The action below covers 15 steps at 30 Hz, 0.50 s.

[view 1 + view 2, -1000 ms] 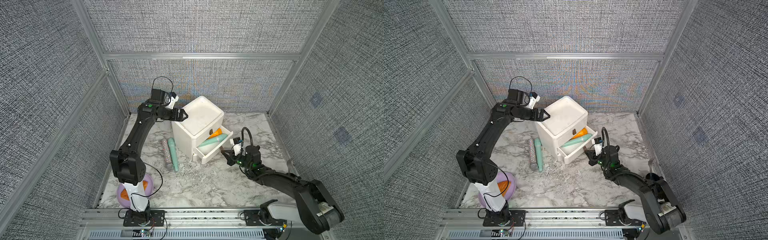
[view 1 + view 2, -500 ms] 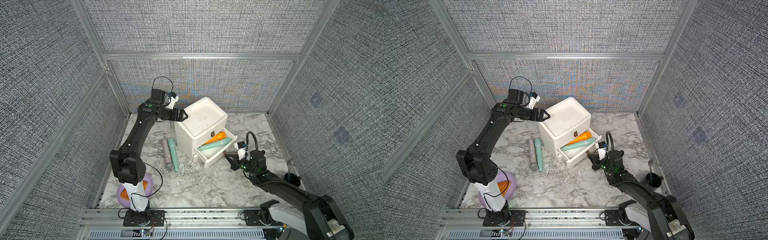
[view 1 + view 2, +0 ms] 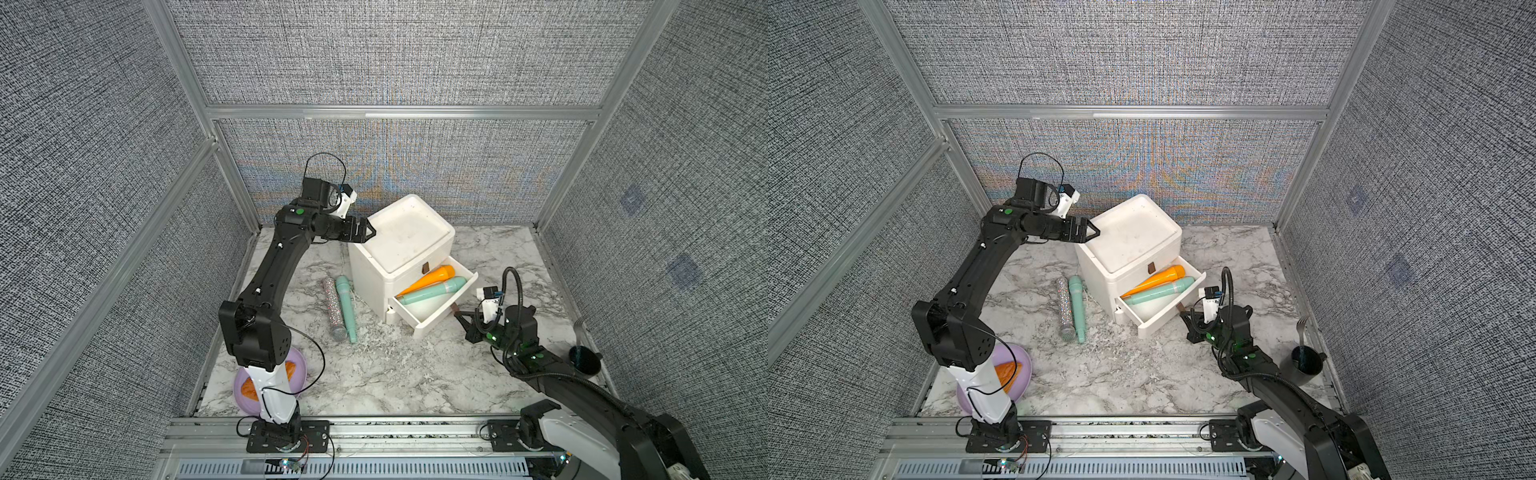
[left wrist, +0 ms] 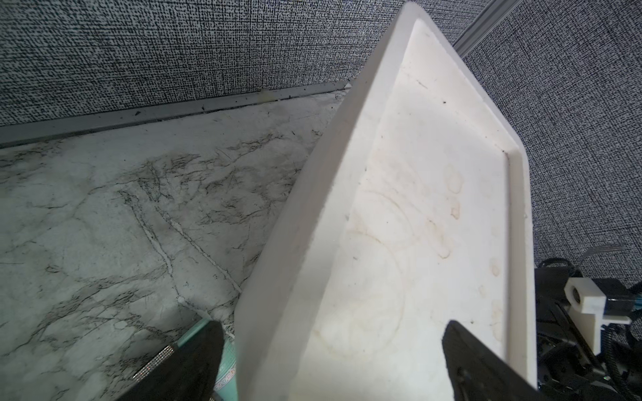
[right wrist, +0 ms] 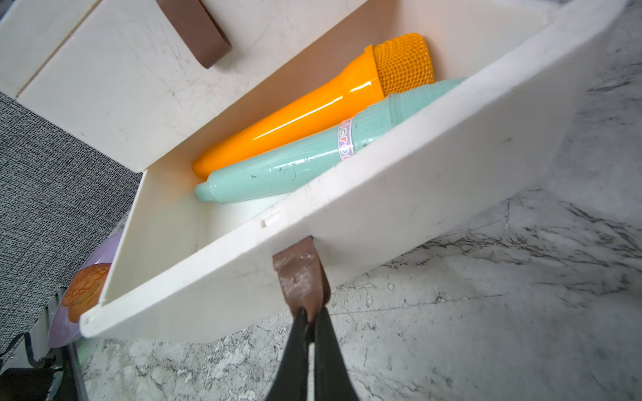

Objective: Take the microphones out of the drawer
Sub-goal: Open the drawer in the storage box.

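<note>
Grey-walled cell, marble table [image 3: 415, 374]. One white cabinet [image 3: 399, 237], two drawers, the lower one farther out than a second ago. Four microphones: orange microphone [image 3: 428, 279] and teal microphone [image 3: 432, 290] in the drawer; glitter microphone [image 3: 332, 307] and second teal microphone [image 3: 347, 309] on the table beside the cabinet. Left tool [image 3: 368, 230] gapes wide at the cabinet top; right tool [image 5: 311, 314] pinches the drawer's brown tab [image 5: 298, 274]. Bare table fronts the drawer.

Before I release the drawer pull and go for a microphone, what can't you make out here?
- Teal microphone head: right wrist view, behind the drawer's front wall.
- Pastry on the purple plate: both top views, partly behind the left arm.
- Left gripper touching the cabinet or not: unclear; left wrist view's edge cuts off its fingers.
</note>
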Tool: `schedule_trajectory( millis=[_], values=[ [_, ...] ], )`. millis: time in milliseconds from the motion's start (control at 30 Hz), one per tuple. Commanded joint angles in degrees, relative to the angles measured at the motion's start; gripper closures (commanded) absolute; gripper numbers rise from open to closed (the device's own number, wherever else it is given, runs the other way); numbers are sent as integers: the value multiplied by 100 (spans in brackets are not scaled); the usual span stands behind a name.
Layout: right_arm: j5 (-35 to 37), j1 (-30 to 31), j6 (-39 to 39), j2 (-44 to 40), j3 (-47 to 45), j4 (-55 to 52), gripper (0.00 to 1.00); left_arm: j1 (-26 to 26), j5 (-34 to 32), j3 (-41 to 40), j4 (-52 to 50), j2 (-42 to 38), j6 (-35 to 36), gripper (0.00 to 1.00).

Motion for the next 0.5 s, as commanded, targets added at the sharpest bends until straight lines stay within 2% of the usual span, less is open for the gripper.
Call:
schedule_trajectory(
  millis=[0, 467],
  values=[
    [369, -9, 308, -108, -11, -399, 100, -2, -85, -5, -16, -41, 34, 0],
    [713, -14, 497, -1013, -332, -1007, 100, -2, -136, 0, -23, -100, 68, 0]
  ],
)
